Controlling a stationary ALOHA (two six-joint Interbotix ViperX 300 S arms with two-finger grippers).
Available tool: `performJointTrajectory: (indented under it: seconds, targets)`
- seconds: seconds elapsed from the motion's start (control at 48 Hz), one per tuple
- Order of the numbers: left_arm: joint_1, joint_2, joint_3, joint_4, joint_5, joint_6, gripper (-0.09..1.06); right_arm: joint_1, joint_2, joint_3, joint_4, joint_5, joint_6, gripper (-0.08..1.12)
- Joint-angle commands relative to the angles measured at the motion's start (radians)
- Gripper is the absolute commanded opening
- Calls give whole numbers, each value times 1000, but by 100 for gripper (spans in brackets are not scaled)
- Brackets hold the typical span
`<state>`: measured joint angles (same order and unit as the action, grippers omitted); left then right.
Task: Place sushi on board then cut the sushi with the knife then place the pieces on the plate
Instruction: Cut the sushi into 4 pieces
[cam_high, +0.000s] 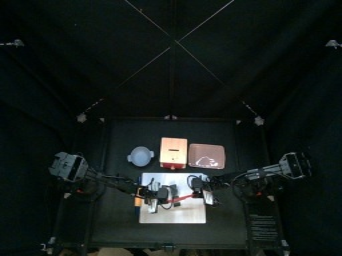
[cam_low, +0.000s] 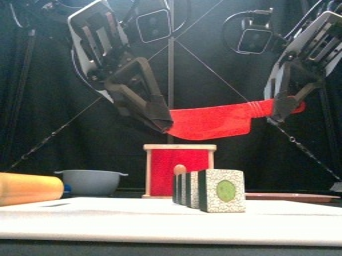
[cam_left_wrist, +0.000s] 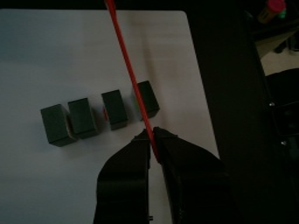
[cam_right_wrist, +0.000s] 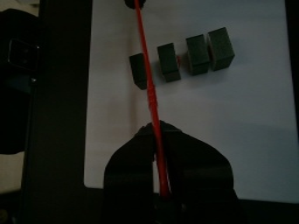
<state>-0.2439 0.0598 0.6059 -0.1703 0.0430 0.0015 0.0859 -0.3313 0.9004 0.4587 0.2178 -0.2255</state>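
- Front view: wooden box (cam_low: 179, 160) and blue-grey bowl (cam_low: 91, 181) stand behind sushi pieces (cam_low: 211, 190) on white board (cam_low: 134, 215).
- Four pieces; one red knife (cam_low: 214, 120), clenched by left gripper (cam_low: 166, 124) and right gripper (cam_low: 279, 106).

No text, label, brand, number or sign can be read anywhere: the sushi blocks (cam_low: 210, 190), the red toy knife (cam_low: 214, 118), the white cutting board (cam_low: 120, 206) and the wooden box (cam_low: 179, 165) all show plain surfaces.
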Motion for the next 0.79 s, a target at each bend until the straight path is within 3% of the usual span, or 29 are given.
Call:
performJointTrajectory:
  seconds: [0.021,0.25,0.583,0.792]
  targets:
    - [5,-29,-37,18,3,3,48,-18,-32,-9,5,0,6,14]
    - [31,-31,-54,32,11,3,52,-18,-32,-12,-2,3,6,14]
    - [41,-31,-63,0,37,-3,81,-18,-32,-12,-5,3,5,14]
    - [57,-40,-60,-3,41,-3,90,-23,-41,0,0,6,6,14]
